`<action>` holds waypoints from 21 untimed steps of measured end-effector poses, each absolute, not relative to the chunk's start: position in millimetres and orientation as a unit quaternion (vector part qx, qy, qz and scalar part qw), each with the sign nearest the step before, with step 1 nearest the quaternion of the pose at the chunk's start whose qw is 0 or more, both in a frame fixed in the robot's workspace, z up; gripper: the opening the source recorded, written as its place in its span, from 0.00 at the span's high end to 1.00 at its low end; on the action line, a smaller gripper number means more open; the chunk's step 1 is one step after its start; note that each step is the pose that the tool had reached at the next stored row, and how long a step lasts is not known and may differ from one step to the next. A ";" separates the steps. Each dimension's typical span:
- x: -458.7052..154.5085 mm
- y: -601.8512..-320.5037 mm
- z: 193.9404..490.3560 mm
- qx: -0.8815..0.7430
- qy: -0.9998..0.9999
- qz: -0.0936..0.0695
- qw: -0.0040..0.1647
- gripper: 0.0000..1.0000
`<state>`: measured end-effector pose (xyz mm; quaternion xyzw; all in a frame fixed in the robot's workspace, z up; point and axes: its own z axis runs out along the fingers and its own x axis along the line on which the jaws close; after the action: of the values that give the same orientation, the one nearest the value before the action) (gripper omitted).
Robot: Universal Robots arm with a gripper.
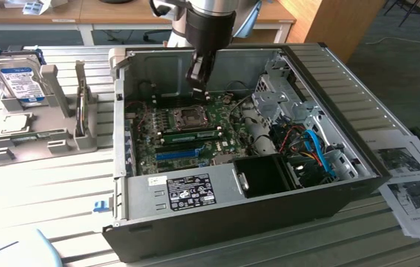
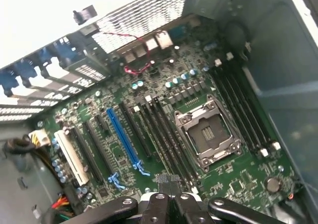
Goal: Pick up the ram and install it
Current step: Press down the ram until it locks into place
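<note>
In the exterior view a long green ram (image 1: 192, 133) stands in a motherboard slot just in front of the CPU socket (image 1: 192, 115), inside the open computer case (image 1: 343, 94). My gripper (image 1: 196, 88) hangs over the board behind that socket, clear of the ram. In the wrist view the fingertips (image 2: 164, 182) are pressed together and I see nothing between them. Below them lie the dark memory slots (image 2: 164, 134), the CPU socket (image 2: 208, 134) and a long blue slot (image 2: 124, 137). A second greenish stick (image 1: 35, 135) lies flat in the grey holder outside the case.
A grey holder (image 1: 16, 150) on the exterior view's left carries an upright silver hard drive (image 1: 16, 78). Inside the case, a black fan shroud (image 1: 265, 175), drive cage (image 1: 276, 92) and blue cables (image 1: 317, 150) crowd the right side. Printed sheets (image 1: 414, 183) lie beside the case.
</note>
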<state>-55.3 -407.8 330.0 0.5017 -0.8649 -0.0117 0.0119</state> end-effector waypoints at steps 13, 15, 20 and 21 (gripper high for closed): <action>-55.3 -407.8 329.6 0.398 -0.917 -0.013 0.010 0.91; -55.3 -407.8 329.5 0.382 -0.924 -0.013 0.010 0.91; -55.3 -407.8 329.4 0.343 -0.939 -0.014 0.010 0.91; -55.3 -407.8 329.4 0.335 -0.942 -0.014 0.010 0.91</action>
<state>-55.3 -407.8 329.4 0.3352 -0.9420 -0.0136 0.0096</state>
